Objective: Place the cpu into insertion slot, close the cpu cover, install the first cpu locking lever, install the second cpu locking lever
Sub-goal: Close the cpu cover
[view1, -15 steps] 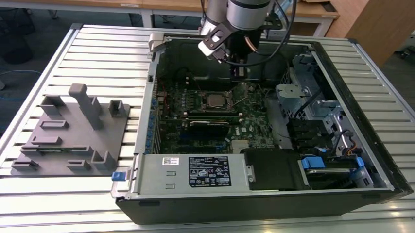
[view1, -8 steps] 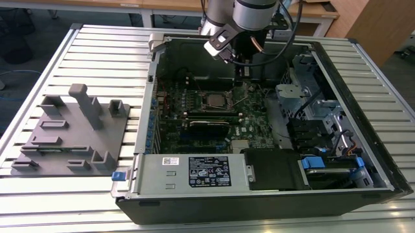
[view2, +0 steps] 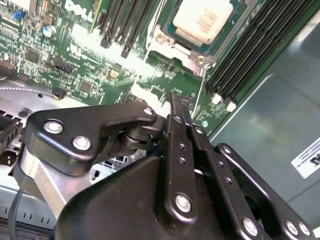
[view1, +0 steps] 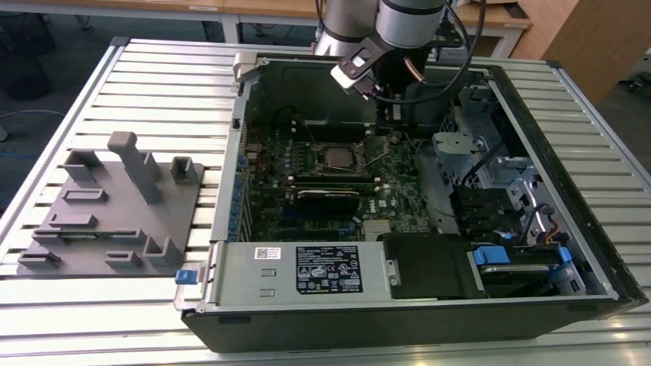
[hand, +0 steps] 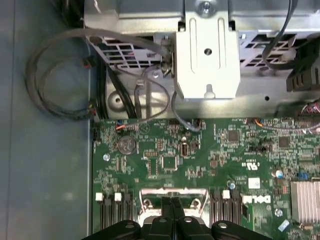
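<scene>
The cpu (view2: 202, 20) shows its dull silver top inside the insertion slot (view1: 336, 156) on the green motherboard. The silver cpu cover (view2: 167, 42) lies flat around the chip as a frame. A thin wire locking lever (view2: 200, 87) stands free beside the socket's corner. My gripper (view2: 176, 102) is shut, its black fingers pressed together with nothing between them. It hovers just off the socket's edge, on the side toward the drive cage. In the first wrist view the fingertips (hand: 168, 204) sit right in front of the cover's silver edge (hand: 150, 197).
The arm (view1: 382, 30) reaches down into the open computer case (view1: 569, 252). Black memory slots (view2: 250, 50) flank the socket. A drive cage (view1: 458, 149) and cables (hand: 55, 75) stand close by. A grey fixture block (view1: 112, 206) rests on the slatted table at the exterior view's left.
</scene>
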### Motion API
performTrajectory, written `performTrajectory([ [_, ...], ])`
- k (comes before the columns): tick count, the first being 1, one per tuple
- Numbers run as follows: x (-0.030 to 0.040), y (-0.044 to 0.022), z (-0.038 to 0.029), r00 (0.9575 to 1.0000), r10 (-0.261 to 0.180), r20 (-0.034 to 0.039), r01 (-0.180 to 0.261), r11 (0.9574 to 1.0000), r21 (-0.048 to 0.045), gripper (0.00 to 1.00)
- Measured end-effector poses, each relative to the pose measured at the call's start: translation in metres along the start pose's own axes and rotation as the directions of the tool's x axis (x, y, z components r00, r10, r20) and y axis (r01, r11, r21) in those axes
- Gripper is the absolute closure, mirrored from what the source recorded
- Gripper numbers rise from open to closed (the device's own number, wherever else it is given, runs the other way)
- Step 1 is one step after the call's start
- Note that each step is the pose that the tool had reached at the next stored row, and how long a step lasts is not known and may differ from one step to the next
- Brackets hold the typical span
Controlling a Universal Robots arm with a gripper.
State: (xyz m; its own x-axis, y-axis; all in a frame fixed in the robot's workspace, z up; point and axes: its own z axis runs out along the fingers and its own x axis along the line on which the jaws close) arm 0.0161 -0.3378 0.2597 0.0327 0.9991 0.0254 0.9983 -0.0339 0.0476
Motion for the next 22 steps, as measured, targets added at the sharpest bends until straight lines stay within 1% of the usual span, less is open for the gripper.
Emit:
performTrajectory([
  [17, 0.0016, 0.0292, 0.0022, 1.0, 0.0, -0.0001, 0.0, 1.0, 0.0, 0.9],
  [20, 0.0017, 0.0319, 0.0031, 1.0, 0.0, -0.0001, 0.0, 1.0, 0.0, 0.9],
  [22, 0.0017, 0.0325, 0.0054, 1.0, 0.0, -0.0001, 0.0, 1.0, 0.0, 0.9],
])
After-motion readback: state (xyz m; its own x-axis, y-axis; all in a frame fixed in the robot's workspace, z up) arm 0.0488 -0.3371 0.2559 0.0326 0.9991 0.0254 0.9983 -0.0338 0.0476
